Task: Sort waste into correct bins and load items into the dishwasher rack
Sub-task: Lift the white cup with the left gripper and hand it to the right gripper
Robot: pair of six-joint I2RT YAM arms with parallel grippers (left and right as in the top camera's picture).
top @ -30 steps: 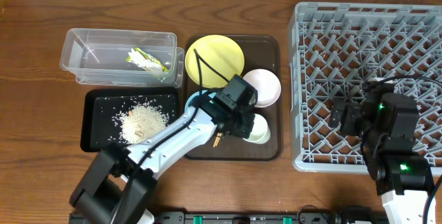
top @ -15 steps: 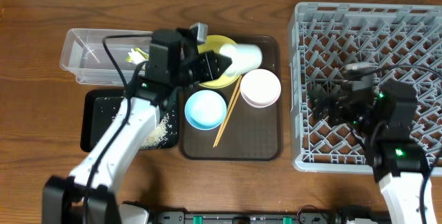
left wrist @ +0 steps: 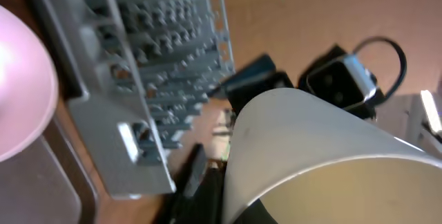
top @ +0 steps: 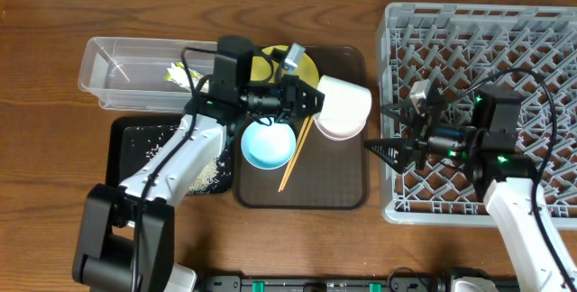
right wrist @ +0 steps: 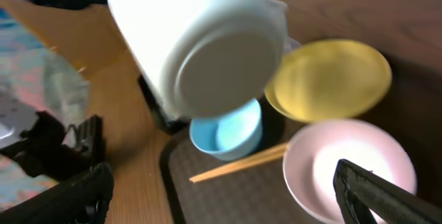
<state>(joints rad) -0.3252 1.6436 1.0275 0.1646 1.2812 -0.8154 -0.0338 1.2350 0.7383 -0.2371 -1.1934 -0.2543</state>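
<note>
While in left end effector (top: pixel 311 99), cup (top: pixel 350 101) nearer wide right end effector (top: pixel 383 130) than before.

The place looked like a robotics test bench staged as a dish-clearing station, not a lived-in kitchen. A left arm (top: pixel 180 157) and a right arm (top: pixel 523 215), white and black with loose cables, stood at the edge of a bare wooden counter (top: pixel 54 22). On it a grey dishwasher rack (top: pixel 469 31), a brown serving tray (top: pixel 334 193) of crockery, a clear tub (top: pixel 99 67) and a black tray (top: pixel 126 148) sat side by side.
</note>
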